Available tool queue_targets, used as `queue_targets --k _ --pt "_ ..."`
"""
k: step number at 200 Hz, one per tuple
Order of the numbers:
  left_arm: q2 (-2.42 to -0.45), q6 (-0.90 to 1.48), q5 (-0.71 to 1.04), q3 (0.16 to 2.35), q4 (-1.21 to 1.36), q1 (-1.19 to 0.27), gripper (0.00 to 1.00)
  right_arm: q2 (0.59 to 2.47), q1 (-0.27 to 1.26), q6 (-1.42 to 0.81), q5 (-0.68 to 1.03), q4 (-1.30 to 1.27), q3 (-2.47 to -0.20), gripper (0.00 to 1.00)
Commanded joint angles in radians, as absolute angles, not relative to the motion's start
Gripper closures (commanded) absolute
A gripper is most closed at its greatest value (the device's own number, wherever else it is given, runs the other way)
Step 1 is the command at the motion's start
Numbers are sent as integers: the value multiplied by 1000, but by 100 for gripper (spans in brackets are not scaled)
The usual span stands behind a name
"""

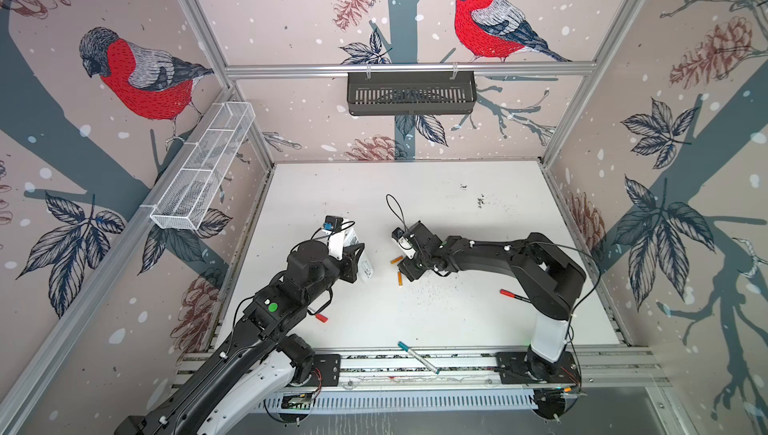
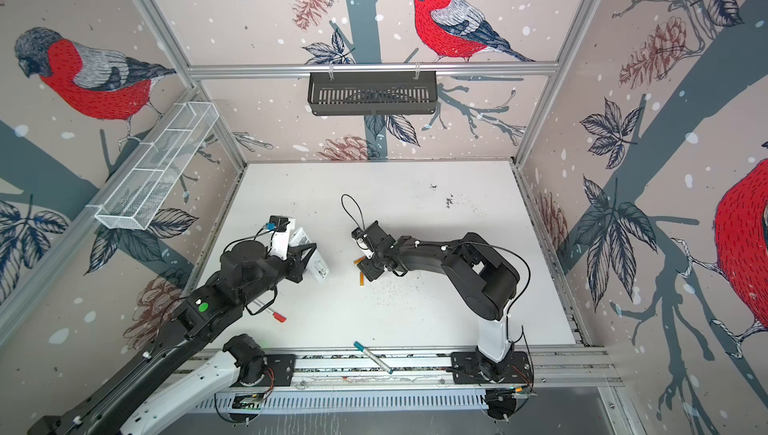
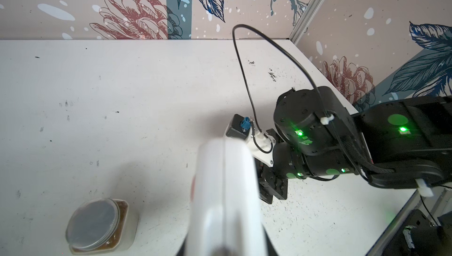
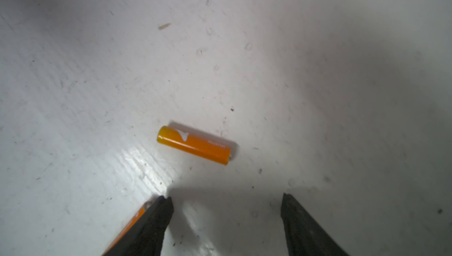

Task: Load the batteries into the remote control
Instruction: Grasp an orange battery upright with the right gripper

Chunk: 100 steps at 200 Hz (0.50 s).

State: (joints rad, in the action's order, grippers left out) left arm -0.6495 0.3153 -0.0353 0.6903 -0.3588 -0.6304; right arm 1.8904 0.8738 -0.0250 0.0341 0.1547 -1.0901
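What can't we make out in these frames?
- Remote control: blurred, too near the lens in the left wrist view; in both top views the left gripper covers much of it.
- One battery: mostly behind a right gripper finger in the right wrist view.
- Jar: only in the left wrist view; contents unclear.
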Motion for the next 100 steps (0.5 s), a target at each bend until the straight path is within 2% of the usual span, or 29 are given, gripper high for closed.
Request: queue_targets --k 1,56,88,100 --pt "-644 313 -52 688 -349 -628 100 1931 873 164 101 245 -1121 26" --pt "-640 316 -64 687 -354 -628 100 2058 811 351 166 366 -1265 28" --pt "-641 315 -73 687 -355 -627 100 2100 799 394 207 422 -1337 35" --pt "-643 314 -74 688 -357 -626 100 2113 799 399 208 437 -1355 41"
